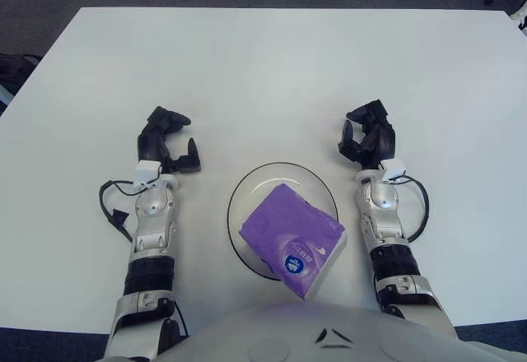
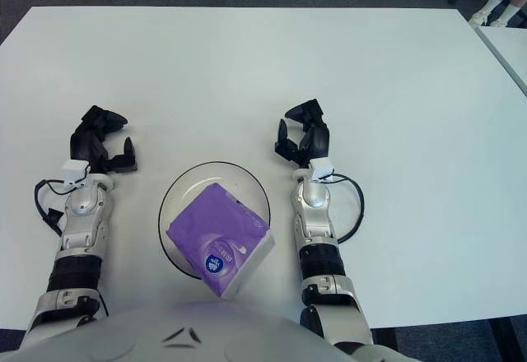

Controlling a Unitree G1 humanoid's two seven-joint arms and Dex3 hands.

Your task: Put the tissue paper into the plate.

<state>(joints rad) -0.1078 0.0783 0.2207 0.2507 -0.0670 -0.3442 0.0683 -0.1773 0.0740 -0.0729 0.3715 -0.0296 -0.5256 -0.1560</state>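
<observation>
Left eye view shows the tissue paper (image 1: 291, 240) lying in the plate (image 1: 244, 193), one corner past its near rim. Left hand (image 1: 168, 138) and right hand (image 1: 366, 140) flank it, fingers loosely curled, grasping nothing, with bare counter (image 1: 280, 74) beyond.

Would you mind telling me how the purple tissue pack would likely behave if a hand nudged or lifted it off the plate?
The tissue pack looks soft and wrapped in film, so it is probably light and squashy. One end overhangs the plate's near rim, so a nudge might tip it out. Its glossy wrap could slip between fingers.
</observation>
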